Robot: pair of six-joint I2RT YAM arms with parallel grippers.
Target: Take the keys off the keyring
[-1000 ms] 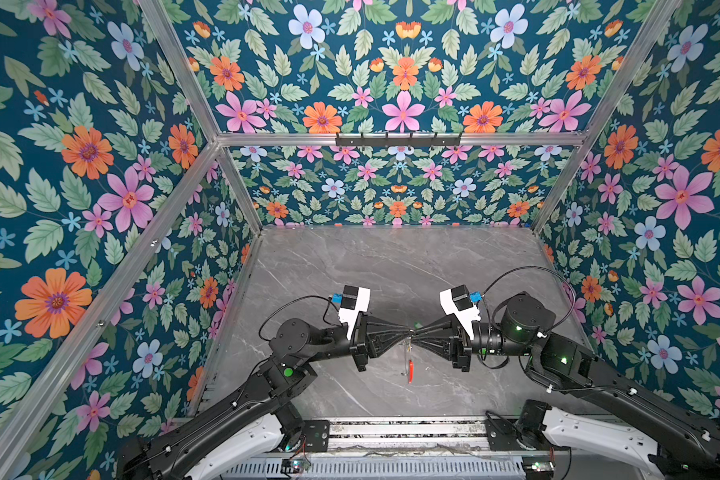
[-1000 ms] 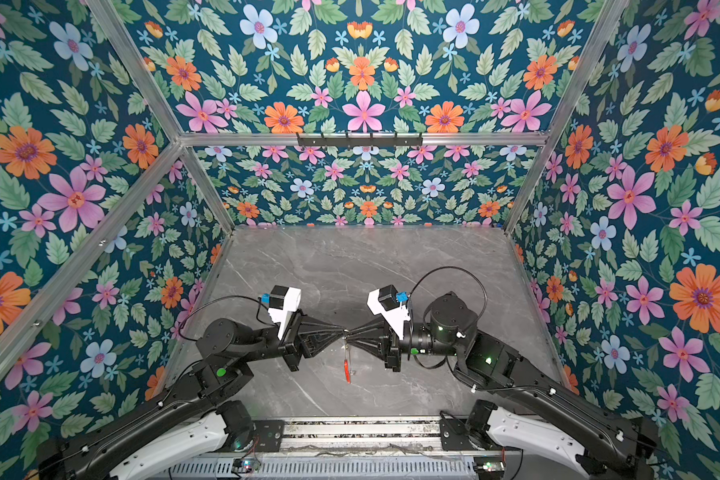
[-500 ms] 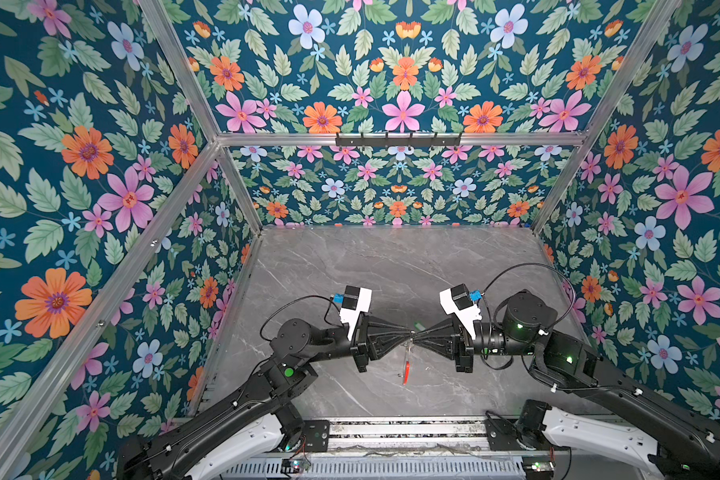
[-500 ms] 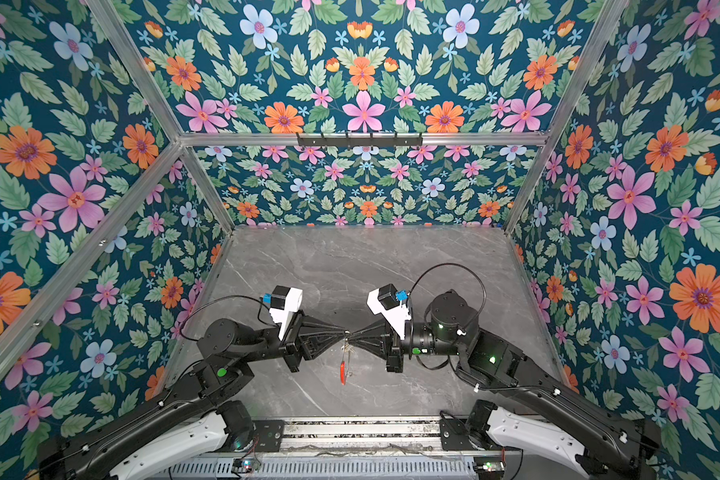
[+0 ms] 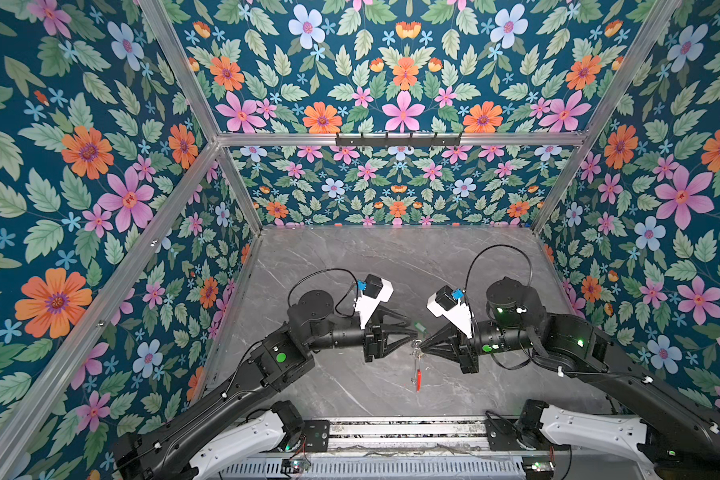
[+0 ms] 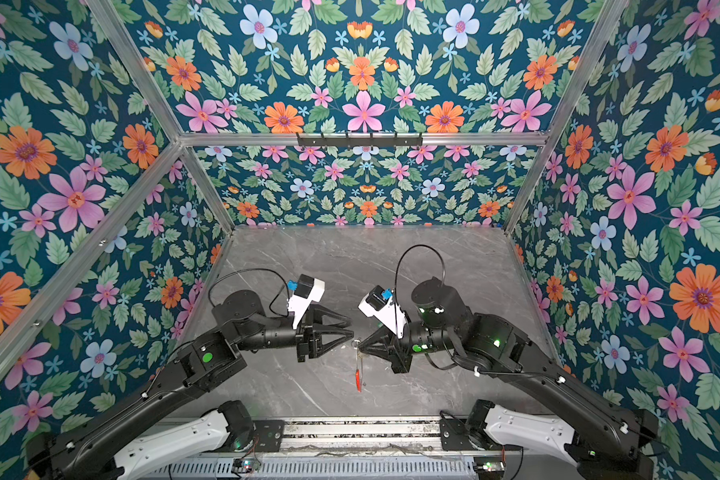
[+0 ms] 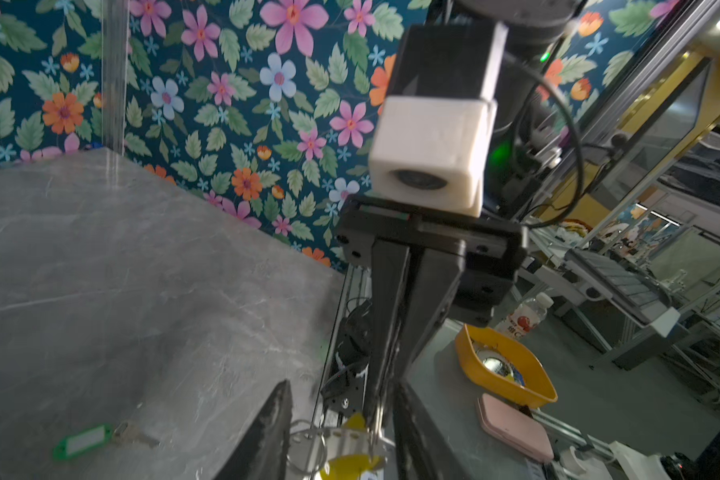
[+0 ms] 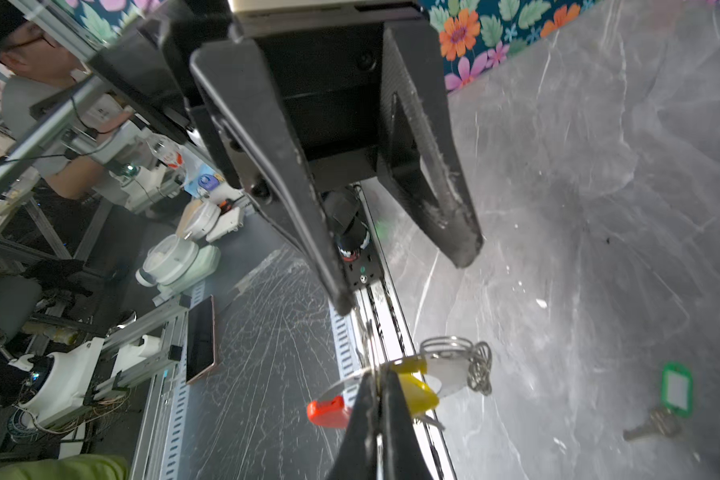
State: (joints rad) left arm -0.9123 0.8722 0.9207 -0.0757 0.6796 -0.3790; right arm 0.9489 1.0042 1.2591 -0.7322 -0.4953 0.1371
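The right hand [image 5: 420,344] is pinched fully closed on the keyring [image 5: 418,380]. The ring hangs from its tips with its long axis running down toward the lower centre of both top views, and the yellow-tagged key [image 8: 416,390] is bunched right at the grip. The left hand [image 5: 415,331] faces it tip to tip from the left, fingers partly spread and empty, so I judge it the hand placed to take that key. The green-tagged key [image 8: 677,388] lies loose on the counter [image 5: 391,266], off the ring.
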